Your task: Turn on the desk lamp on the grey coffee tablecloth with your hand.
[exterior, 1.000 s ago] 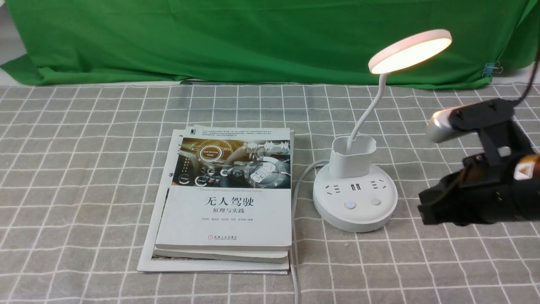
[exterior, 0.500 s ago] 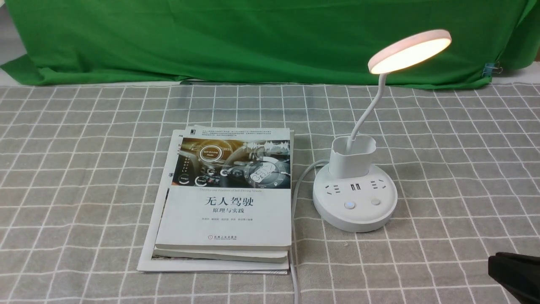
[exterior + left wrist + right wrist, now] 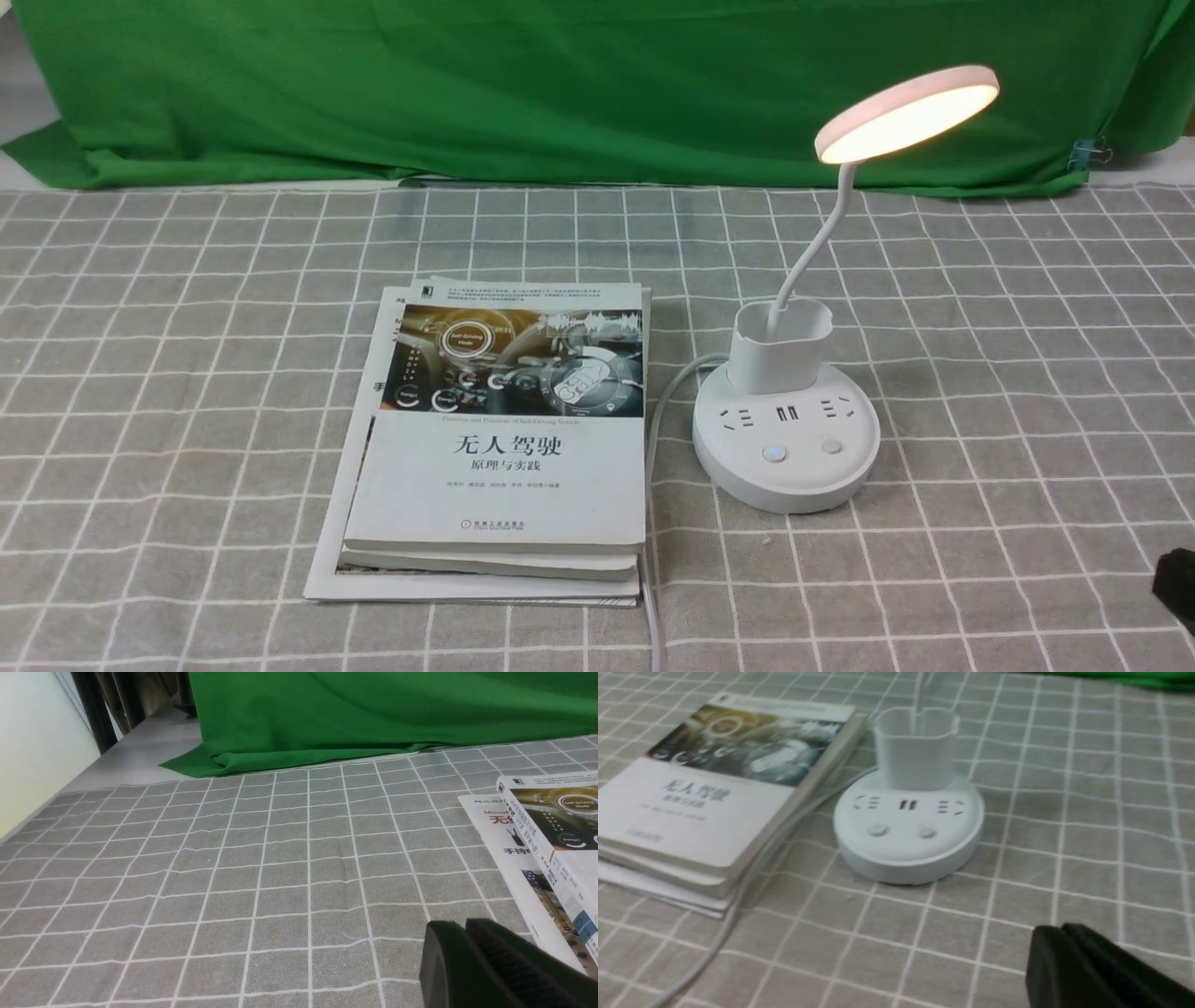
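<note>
grey coffee tablecloth [image 3: 187,280], spread over the whole work surface; a green cloth [image 3: 560,84] is hung behind it. a stack of books [image 3: 504,467] is laid left of centre. the desk lamp [image 3: 786,448] is stood just right of the books, buttons faced toward the robot for reach. its disc head [image 3: 906,112] is lit, so the task is judged done. right gripper [image 3: 1057,942], clenched and empty, is held well above the table, apart from the lamp base. left gripper [image 3: 460,933] is likewise closed on nothing.
</note>
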Action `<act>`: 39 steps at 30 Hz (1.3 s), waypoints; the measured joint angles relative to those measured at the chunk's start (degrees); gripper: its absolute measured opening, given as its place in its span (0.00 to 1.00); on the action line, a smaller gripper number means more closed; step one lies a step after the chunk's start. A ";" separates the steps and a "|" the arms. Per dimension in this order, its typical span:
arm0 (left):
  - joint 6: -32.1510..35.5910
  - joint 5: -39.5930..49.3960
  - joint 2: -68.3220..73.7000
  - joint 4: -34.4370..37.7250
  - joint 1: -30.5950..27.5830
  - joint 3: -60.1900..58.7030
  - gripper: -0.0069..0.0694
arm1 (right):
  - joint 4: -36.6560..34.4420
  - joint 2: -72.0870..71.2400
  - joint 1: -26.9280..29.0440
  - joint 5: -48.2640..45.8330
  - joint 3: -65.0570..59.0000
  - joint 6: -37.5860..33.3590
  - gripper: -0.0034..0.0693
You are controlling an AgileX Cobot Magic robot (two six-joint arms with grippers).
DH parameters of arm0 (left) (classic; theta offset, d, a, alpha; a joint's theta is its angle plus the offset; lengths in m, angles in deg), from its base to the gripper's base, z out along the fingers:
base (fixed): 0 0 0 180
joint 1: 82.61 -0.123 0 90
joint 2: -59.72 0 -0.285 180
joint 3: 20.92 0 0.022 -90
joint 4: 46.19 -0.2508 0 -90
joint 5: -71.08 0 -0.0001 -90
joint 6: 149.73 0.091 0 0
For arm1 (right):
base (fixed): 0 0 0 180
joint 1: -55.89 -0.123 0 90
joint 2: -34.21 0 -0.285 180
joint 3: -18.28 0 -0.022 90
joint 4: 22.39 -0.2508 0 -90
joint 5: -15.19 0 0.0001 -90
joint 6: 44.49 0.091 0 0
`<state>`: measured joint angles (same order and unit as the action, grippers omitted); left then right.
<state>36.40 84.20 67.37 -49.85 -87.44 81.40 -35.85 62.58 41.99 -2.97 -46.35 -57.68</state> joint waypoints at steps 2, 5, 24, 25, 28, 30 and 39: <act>0.00 0.00 0.00 0.00 0.00 0.00 0.12 | 0.19 -4.05 2.64 1.26 -2.70 -1.55 0.08; 0.00 0.00 0.00 0.00 0.00 0.00 0.12 | 0.87 -9.26 4.72 3.19 -6.27 -2.64 0.08; 0.00 0.00 0.00 0.00 0.00 0.00 0.12 | 3.06 -20.51 8.69 4.68 -13.00 -3.19 0.08; 0.00 0.00 0.00 0.00 0.00 0.00 0.12 | 3.06 -20.51 8.69 4.68 -13.00 -3.19 0.08; 0.00 0.00 0.00 0.00 0.00 0.00 0.12 | 3.06 -20.51 8.69 4.68 -13.00 -3.19 0.09; 0.00 0.00 0.00 0.00 0.00 0.00 0.12 | 3.06 -20.51 8.69 4.68 -13.00 -3.19 0.09; 0.01 0.00 0.00 0.00 0.00 0.00 0.12 | 3.06 -20.51 8.69 4.68 -13.00 -3.24 0.11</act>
<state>36.41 84.20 67.37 -49.85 -87.44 81.40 -32.79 42.07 50.68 1.71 -59.35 -60.91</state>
